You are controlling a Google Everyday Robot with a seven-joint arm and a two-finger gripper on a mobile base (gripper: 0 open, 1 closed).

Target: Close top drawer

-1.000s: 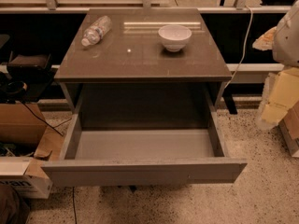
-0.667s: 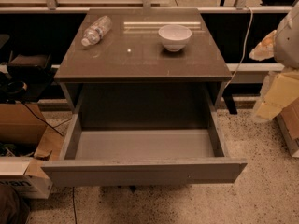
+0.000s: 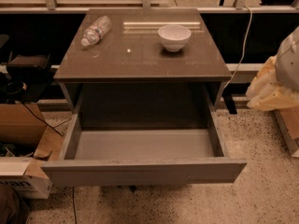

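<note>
Plainly, the top drawer (image 3: 140, 171) stands pulled far out from under the worktop (image 3: 140, 62), its deep grey box open to view and bare inside, its flat front panel jutting well past the worktop's near edge and hanging above the speckled floor (image 3: 261, 185). The end effector (image 3: 273, 85) appears to be the pale, bulky shape at the far right of the view, beyond the worktop's right edge and somewhat higher than its surface; it is cut off by the frame, and whether it is open or closed cannot be told, nor does it visibly hold anything. It is well apart from the drawer, off to the right of the drawer's right wall and touching neither the wall nor the front panel. On the worktop a white bowl (image 3: 174, 37) sits upright near the far right corner, and a clear water bottle (image 3: 96, 30) lies on its side near the far left corner. A cardboard box (image 3: 21, 125) rests on the floor to the drawer's left.
</note>
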